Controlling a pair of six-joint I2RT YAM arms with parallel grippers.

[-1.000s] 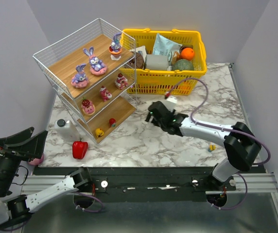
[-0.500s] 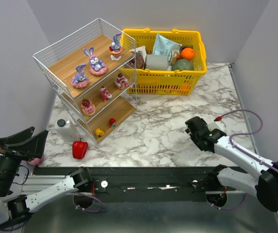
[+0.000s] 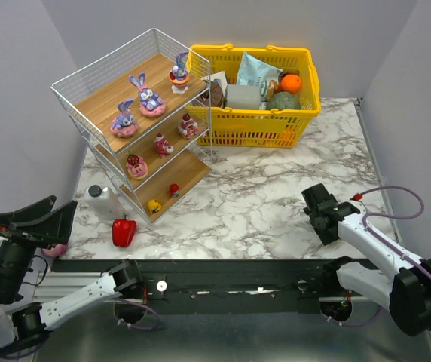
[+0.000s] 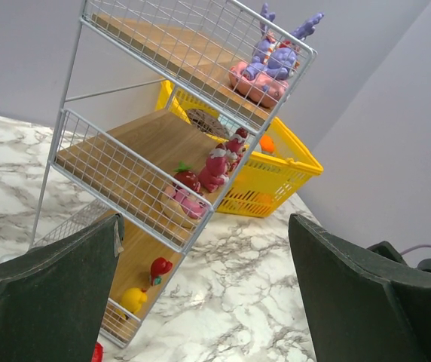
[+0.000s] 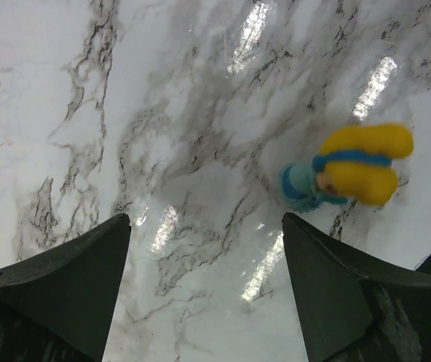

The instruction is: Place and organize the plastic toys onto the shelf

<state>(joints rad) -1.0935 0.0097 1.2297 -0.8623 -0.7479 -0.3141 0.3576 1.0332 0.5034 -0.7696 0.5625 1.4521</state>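
A white marble table (image 3: 246,204) between plain grey walls carries everything. At its near edge, well to the right of the shelf (image 3: 136,128), the right jaws stand wide open over the marble, gripping nothing. In the right wrist view a small yellow-and-teal toy (image 5: 347,170) lies on the table just ahead of them, toward the right-hand finger (image 5: 351,302) rather than centred. It is blurred, but its long axis seems to run across the gap. A small shift to that side, perhaps with a wrist turn, looks needed before closing. The right arm is much the nearer. The left jaws, also open and empty, hang off the shelf's near-left corner, facing its tiers. On the shelf itself, purple bunnies (image 3: 148,94) sit on the top board, and the yellow basket (image 3: 253,113) stands touching its far-right side.
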